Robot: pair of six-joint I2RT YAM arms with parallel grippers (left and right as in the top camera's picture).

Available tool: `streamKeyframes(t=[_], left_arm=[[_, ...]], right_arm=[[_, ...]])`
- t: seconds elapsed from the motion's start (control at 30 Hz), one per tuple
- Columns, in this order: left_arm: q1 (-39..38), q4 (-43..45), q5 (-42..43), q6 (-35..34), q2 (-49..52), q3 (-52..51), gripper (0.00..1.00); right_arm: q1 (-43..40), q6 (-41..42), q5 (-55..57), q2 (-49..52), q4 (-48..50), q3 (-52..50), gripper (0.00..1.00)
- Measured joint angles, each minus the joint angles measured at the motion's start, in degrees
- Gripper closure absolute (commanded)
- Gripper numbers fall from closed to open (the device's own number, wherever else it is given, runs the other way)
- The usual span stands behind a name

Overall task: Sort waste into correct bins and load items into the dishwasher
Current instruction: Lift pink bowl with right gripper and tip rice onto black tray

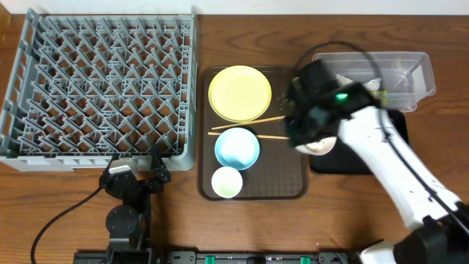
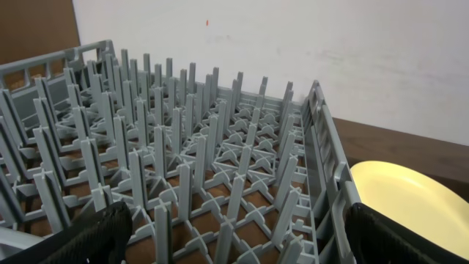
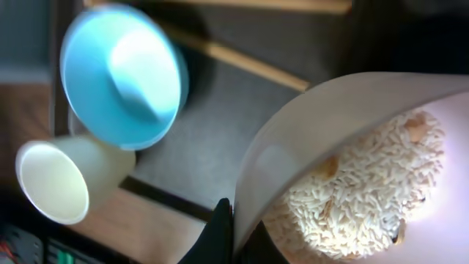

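The right gripper (image 3: 233, 233) is clamped on the rim of a round white bowl (image 3: 293, 147). One dark finger (image 3: 220, 227) presses the outer wall, and the bowl is held tilted. A heap of whitish rice grains (image 3: 359, 183) with a few brownish scraps lies inside it.

Below this gripper, across a large brown serving tray (image 1: 286, 183), sits a round light blue bowl (image 3: 121, 88). A small white cup (image 3: 51, 180) is just beside that bowl. A pair of thin wooden chopsticks (image 1: 249, 134) lies between the gripper and the blue bowl. Farther off on the same tray rests a round yellow-green plate (image 1: 239, 92).

A flat black rectangular tray (image 1: 344, 163) lies under the right arm, just behind the gripper. A clear rectangular plastic tub (image 1: 410, 73) stands beyond the arm.

The left gripper (image 2: 242, 238) is spread wide and holds nothing. It hangs low, facing a large square grey plastic dish rack (image 1: 102, 81) whose upright pegs stand directly ahead of its fingers (image 2: 95, 235). An edge of the plate shows off to its right.
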Motion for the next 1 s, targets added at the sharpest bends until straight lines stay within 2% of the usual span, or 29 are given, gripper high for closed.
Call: streamKeyframes(t=[0.37, 0.6, 1.0], left_arm=[[0.00, 0.00, 0.00, 0.00, 0.00, 0.00, 0.06], [0.00, 0.00, 0.00, -0.02, 0.00, 0.00, 0.06], [0.00, 0.00, 0.02, 0.00, 0.00, 0.00, 0.06]], right_arm=[[-18.67, -10.54, -18.91, -1.75, 10.05, -12.04, 0.99], [-29.59, -17.94, -35.65, -1.75, 12.24, -17.31, 0.99], [-45.24, -22.36, -54.93, -1.75, 19.19, -25.73, 0.99]])
